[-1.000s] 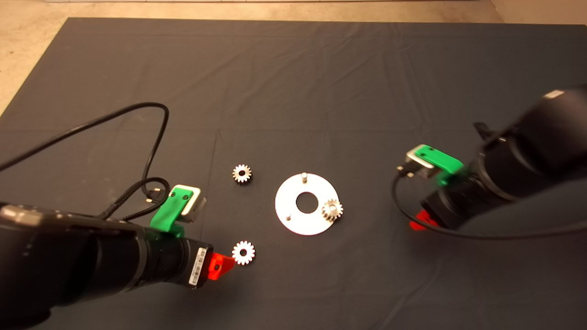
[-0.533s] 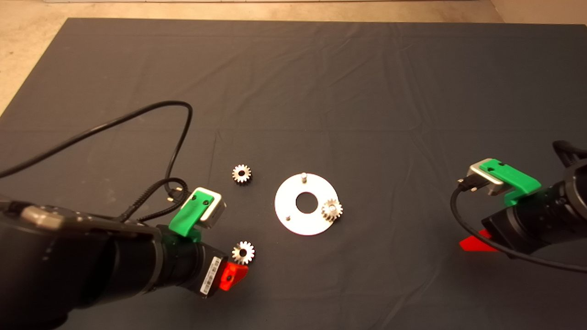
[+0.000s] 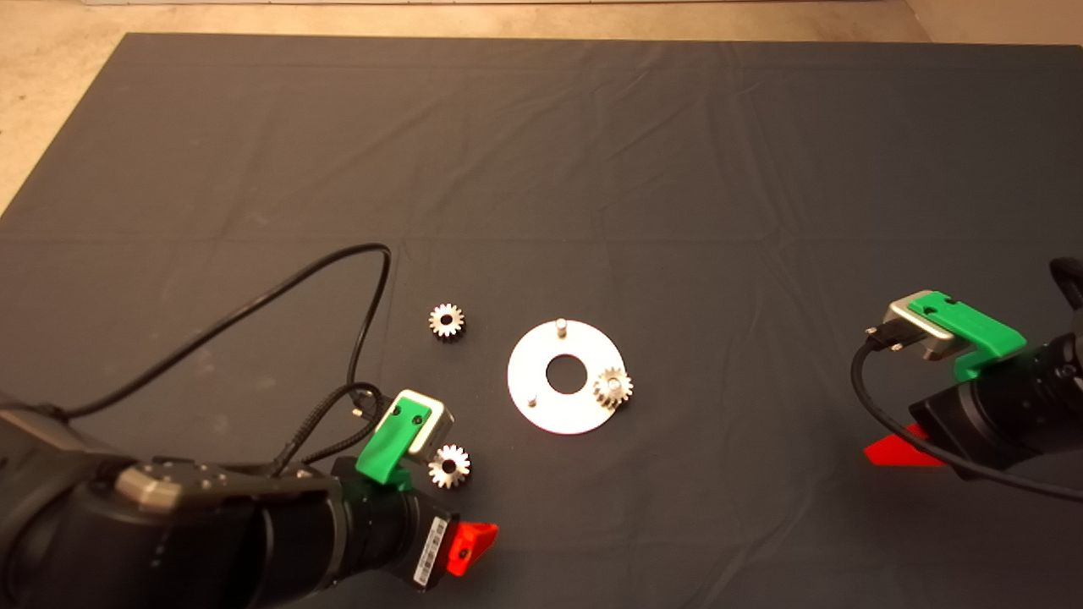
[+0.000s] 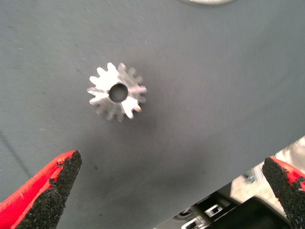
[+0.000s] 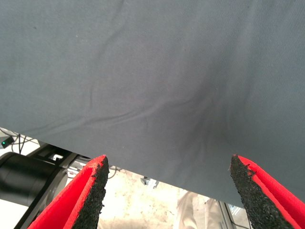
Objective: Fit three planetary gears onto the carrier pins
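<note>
Dark mat (image 3: 541, 169). Carrier disc (image 3: 541, 406) mid-mat: one planetary gear (image 3: 612, 388) seated, two pins (image 3: 560, 324) bare. Left gripper (image 4: 171, 191) spread wide over loose gear (image 4: 116, 92). Third gear (image 3: 446, 320) left of disc. Right gripper (image 5: 169, 191) half open, empty, at mat's right edge.

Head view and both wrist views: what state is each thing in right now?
Flat round white-silver disc: flat on the mat, two pins bare.
Small silvery gear on disc: sitting on a pin.
Gear left of the disc: loose on the mat.
Nearest gear: loose, ungripped.
Left end effector: open.
Right end effector: half open, empty.
</note>
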`<state>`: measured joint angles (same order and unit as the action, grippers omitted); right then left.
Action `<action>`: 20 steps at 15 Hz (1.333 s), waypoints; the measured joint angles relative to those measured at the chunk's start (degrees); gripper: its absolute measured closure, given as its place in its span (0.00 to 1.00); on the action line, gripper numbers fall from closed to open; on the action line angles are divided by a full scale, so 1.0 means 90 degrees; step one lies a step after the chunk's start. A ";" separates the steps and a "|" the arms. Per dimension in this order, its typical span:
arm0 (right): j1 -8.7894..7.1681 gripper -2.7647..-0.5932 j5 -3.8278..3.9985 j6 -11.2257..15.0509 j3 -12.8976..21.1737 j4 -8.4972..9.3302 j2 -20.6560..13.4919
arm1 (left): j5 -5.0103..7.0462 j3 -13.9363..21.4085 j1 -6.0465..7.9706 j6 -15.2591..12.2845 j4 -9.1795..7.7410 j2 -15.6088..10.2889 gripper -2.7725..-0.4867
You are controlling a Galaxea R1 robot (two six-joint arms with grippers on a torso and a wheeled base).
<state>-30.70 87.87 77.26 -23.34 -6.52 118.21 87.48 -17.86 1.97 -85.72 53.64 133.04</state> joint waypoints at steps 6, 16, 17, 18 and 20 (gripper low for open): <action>-0.0016 0.41 -0.0005 0.0023 0.0007 0.0051 -0.0049 | 0.0000 -0.0238 -0.0009 0.0785 0.0199 0.0016 0.01; -0.0016 0.41 -0.0007 0.0024 0.0019 0.0183 -0.0069 | -0.0003 -0.0520 -0.0542 0.1504 0.1049 -0.0005 0.01; -0.0016 0.41 -0.0005 0.0024 0.0019 0.0198 -0.0070 | 0.0000 -0.0520 -0.0629 0.1541 0.1110 -0.0006 0.01; -0.0016 0.41 -0.0007 0.0033 0.0019 0.0211 -0.0070 | -0.0005 -0.0539 -0.0695 0.1614 0.1178 -0.0005 0.01; -0.0016 0.41 -0.0008 0.0042 0.0024 0.0238 -0.0070 | 0.0000 -0.0630 -0.0729 0.1678 0.1293 -0.0006 0.01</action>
<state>-30.84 87.79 77.64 -23.13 -4.38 117.58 87.48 -23.53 -4.60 -70.62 65.28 132.99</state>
